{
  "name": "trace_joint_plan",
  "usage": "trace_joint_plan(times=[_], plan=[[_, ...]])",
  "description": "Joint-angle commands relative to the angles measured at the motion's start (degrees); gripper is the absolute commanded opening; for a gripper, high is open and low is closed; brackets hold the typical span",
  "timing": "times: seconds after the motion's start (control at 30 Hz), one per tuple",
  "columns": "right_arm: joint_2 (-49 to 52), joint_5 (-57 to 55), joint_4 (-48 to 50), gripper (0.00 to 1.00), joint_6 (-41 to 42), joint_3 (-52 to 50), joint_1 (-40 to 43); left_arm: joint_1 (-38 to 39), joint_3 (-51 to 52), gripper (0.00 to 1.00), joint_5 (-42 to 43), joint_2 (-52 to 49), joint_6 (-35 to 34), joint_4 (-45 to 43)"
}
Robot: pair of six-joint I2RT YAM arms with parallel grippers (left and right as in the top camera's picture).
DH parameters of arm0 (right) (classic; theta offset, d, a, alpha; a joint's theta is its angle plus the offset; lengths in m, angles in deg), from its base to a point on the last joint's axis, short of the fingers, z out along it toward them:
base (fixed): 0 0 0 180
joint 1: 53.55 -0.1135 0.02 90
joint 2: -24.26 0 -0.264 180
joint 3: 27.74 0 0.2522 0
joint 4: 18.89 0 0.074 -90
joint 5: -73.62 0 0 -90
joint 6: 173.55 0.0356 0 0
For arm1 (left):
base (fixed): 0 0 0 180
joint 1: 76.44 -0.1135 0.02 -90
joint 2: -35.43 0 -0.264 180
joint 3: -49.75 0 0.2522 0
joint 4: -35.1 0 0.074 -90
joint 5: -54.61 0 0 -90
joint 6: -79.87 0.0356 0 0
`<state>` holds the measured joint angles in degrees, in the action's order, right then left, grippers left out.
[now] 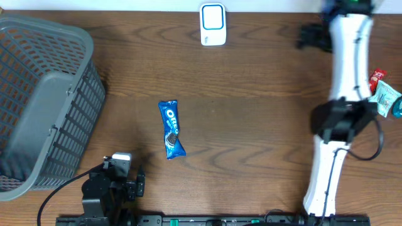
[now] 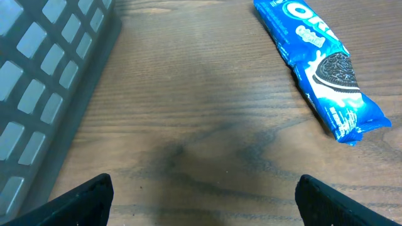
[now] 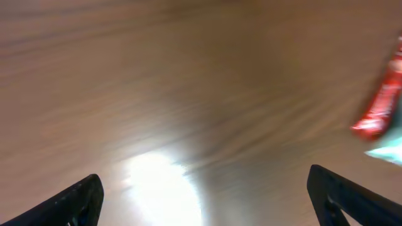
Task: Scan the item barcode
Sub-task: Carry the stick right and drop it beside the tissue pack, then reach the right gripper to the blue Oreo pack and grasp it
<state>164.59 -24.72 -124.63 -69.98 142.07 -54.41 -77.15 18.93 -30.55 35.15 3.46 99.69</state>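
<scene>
So, looks like we're at the pick-up step: left gripper (image 2: pixel 204 191) and right gripper (image 3: pixel 204 194) both spread wide, holding nothing. The Oreo pack (image 2: pixel 320 69) lies ahead-right of the left one (logo up, no barcode showing). Next we'd pinch it, then turn it toward the scanner (image 1: pixel 213 24).

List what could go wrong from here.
1. The Oreo pack lies logo-up, no barcode showing; it may need a flip before the scanner.
2. The open left gripper sits beside the basket; a swing could clip its wall.
3. Right wrist view is blurred; poor guidance near the red packet.
</scene>
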Motion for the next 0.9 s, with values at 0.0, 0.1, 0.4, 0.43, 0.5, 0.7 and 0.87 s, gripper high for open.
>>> trace_joint_plan(times=[0.0, 0.1, 0.4, 0.43, 0.5, 0.7, 0.87], plan=[[-1.66, 6.12, -3.08, 0.99, 7.15, 0.59, -10.97, -0.24, 0.13, 0.93, 0.52, 0.02, 0.52, 0.15], [-0.37, 8.94, -3.63, 0.99, 7.19, -0.22, -18.69, -0.24, 0.13, 0.93, 0.52, 0.02, 0.55, 0.15], [3.1, 8.07, -3.54, 0.89, 14.36, -1.16, -39.54, -0.24, 0.13, 0.93, 0.52, 0.02, 0.55, 0.13], [3.1, 7.32, -3.52, 0.89, 15.37, -1.16, -40.89, -0.24, 0.13, 0.93, 0.52, 0.02, 0.52, 0.13], [3.32, 4.15, -3.21, 0.89, 17.64, -1.33, -44.17, -0.24, 0.13, 0.93, 0.52, 0.02, 0.55, 0.13], [4.22, -0.13, 0.2, 0.83, 22.64, -6.01, -50.8, -0.24, 0.13, 0.93, 0.52, 0.02, 0.52, 0.13], [4.24, -0.15, 6.8, 0.82, 22.71, -12.63, -53.51, -0.24, 0.13, 0.93, 0.52, 0.02, 0.52, 0.15]])
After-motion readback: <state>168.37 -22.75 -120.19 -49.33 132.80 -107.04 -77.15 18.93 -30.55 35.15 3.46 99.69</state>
